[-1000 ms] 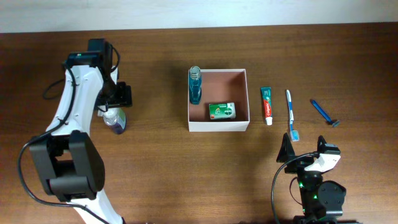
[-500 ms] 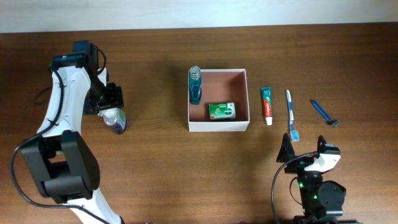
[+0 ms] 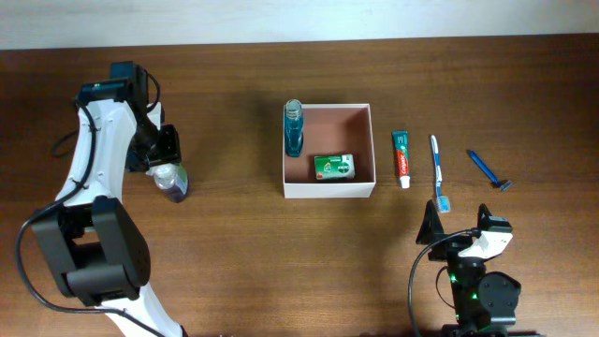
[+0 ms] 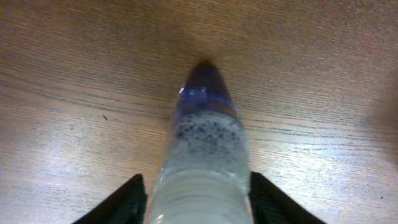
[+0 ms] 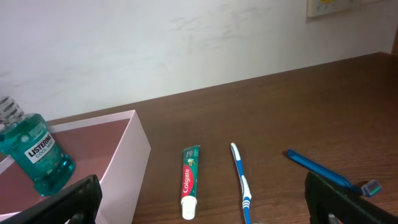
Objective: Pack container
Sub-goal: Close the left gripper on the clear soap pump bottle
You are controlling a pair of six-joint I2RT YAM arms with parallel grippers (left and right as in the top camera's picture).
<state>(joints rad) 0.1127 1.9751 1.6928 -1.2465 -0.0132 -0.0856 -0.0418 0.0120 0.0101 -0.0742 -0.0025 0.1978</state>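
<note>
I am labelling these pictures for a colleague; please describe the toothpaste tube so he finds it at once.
From overhead, find the white-walled container in the middle. Three things lie to its right, and the toothpaste tube is the closest. It is short, green and red with a white cap; the toothbrush and razor are thin and mostly blue.

Soft even light, pale glare on the table (image 4: 50, 155), close bottle (image 4: 208, 143) blurry
</note>
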